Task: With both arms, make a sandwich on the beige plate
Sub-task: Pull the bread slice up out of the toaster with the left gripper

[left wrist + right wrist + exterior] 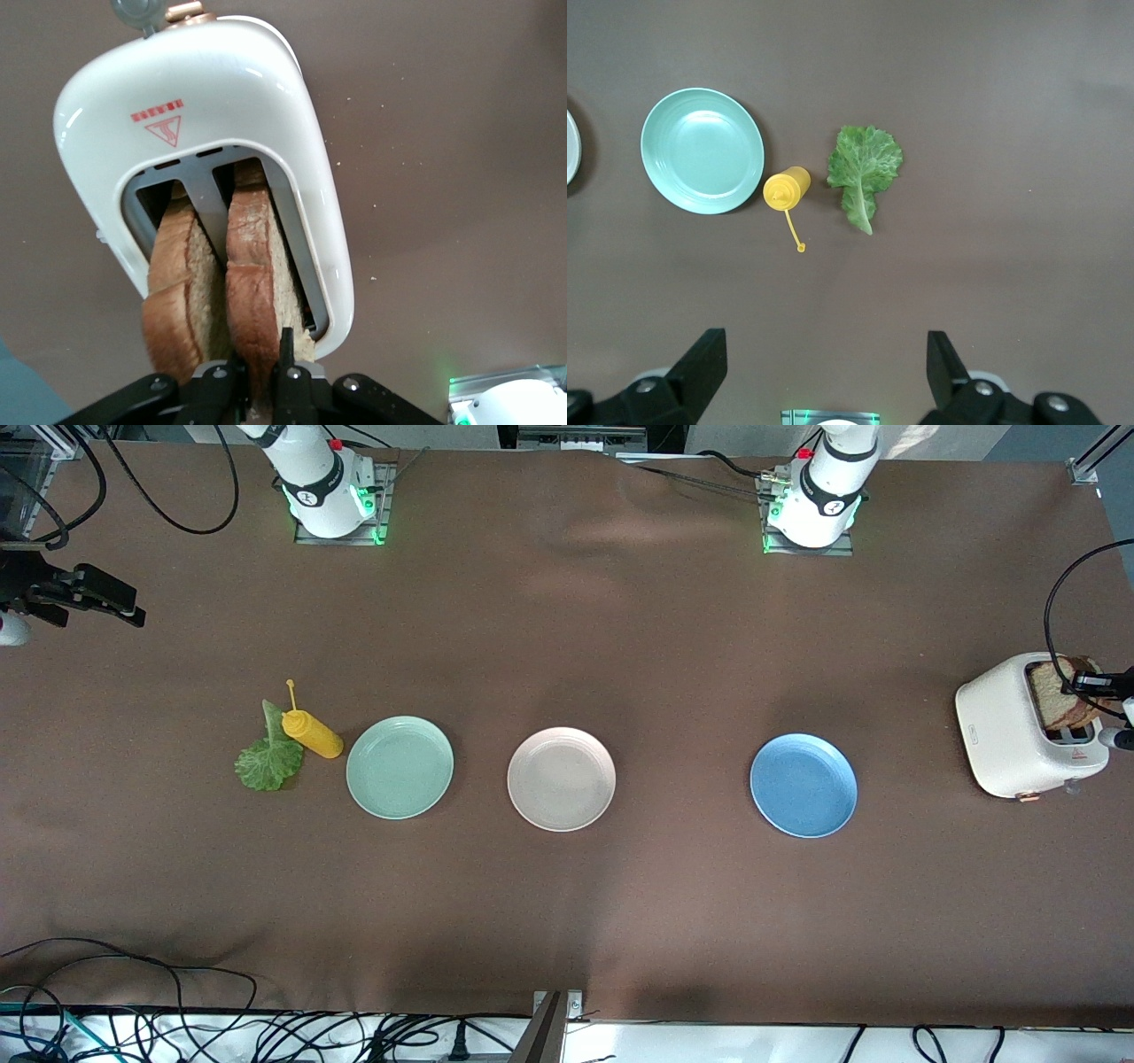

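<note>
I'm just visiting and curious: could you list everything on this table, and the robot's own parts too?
beige plate: one, pale pinkish-beige, bare, mid-table.
mint-green plate: one, beside it toward the right arm's end.
blue plate: one, toward the left arm's end.
mustard bottle: one, yellow, between mint-green plate and lettuce.
lettuce leaf: one, green, flat on the cloth.
toaster: one, white, at the left arm's end.
bread slices: two, brown, upright in the toaster.
tablecloth: one, brown.
left gripper: fingers shut on one bread slice.
right gripper: fingers open, waiting high over bare tablecloth.
</note>
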Action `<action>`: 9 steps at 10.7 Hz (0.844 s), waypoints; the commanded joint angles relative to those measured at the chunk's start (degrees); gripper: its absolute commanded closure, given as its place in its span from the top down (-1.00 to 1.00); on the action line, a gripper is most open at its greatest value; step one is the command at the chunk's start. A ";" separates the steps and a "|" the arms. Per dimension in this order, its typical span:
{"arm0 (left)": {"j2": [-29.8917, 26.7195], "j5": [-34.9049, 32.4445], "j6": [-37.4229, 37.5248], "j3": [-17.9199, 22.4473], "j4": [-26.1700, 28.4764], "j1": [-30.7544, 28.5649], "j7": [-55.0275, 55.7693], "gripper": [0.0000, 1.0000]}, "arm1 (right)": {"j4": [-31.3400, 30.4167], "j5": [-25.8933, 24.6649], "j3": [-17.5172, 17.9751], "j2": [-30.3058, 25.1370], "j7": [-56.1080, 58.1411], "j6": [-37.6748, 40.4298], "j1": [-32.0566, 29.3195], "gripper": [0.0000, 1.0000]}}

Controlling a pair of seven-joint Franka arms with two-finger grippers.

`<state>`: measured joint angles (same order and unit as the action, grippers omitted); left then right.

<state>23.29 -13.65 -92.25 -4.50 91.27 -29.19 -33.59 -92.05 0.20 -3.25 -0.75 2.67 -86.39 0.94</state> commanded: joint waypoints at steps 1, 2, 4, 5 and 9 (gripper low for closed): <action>0.18 1.50 8.97 -0.68 -7.40 -0.34 -2.80 -1.00 | 1.34 0.68 -0.01 0.40 -0.12 0.61 0.03 1.00; 0.18 2.91 12.58 -0.86 -9.69 0.01 -2.71 -1.00 | 1.26 0.68 -0.01 0.40 -0.12 0.61 0.03 1.00; 0.09 9.13 18.22 -1.03 -13.12 1.85 -2.09 -1.00 | 1.34 0.68 -0.01 0.40 -0.12 0.53 0.03 1.00; 0.00 12.39 19.37 -1.03 -13.83 2.73 -1.05 -1.00 | 1.34 0.68 -0.01 0.40 -0.12 0.53 -0.06 1.00; 0.00 28.11 21.23 -1.03 -13.67 10.27 11.31 -1.00 | 1.34 0.68 -0.01 0.40 -0.12 0.53 -0.06 1.00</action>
<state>23.07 9.76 -72.32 -6.04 78.54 -22.13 -27.50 -92.03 0.20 -3.24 -0.75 2.67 -86.42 0.95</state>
